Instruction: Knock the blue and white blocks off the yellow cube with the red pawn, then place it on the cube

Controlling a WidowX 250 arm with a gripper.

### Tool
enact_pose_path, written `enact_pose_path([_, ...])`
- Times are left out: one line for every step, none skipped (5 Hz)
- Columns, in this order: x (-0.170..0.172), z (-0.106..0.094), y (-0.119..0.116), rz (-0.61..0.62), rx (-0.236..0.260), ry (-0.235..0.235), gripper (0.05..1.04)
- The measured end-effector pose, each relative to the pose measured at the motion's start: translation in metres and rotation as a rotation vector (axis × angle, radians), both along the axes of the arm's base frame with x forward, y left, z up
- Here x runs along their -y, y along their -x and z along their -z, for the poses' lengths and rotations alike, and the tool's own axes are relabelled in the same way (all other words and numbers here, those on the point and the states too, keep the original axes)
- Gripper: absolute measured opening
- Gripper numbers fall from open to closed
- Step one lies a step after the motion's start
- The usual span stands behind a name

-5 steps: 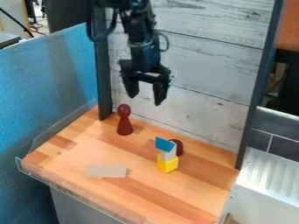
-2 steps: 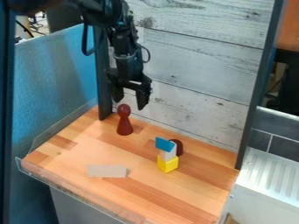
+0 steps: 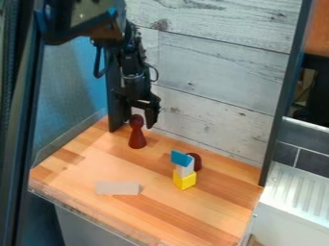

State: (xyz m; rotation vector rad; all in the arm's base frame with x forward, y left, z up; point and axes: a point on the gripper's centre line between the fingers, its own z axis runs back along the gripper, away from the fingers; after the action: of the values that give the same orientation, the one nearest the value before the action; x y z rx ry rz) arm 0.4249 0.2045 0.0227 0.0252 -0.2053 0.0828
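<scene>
Blue partition: the fabric-like panel (image 3: 74,91) is standing to the left of the maroon pawn (image 3: 137,137).
Dark post: this upright (image 3: 114,81) is rising just behind and to the left of the pawn.
Flat beige block: the thin rectangular piece (image 3: 118,188) is lying flat, nearer the camera than the pawn and slightly to its left.
Gripper: the black gripper (image 3: 136,123) is hanging downward at the pawn's head, its two fingers spreading apart with the head showing between them; whether they are touching it is unclear.
Maroon pawn: it is standing upright on the wooden tabletop (image 3: 147,206), near its back edge.
Block stack: to the right of the pawn and nearer the camera, a yellow cube (image 3: 185,180) is supporting a whitish block (image 3: 185,169), and a blue block (image 3: 182,158) is sitting tilted on top.
Rounded maroon piece: it (image 3: 195,162) is showing partly behind the stack, right of the pawn.
Plank wall: whitewashed boards (image 3: 215,81) are standing behind the pawn.
Ribbed white panel: it (image 3: 292,197) is lying well to the pawn's right, beyond the tabletop.
</scene>
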Motion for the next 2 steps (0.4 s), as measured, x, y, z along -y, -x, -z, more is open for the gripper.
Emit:
enact_pose_path([-0.0106, 0.0084, -0.0085, -0.027, -0.002, -0.013, 0.999])
enact_pose_path([-0.0178, 0.0141, -0.0174, -0.055, -0.004, -0.018, 0.999])
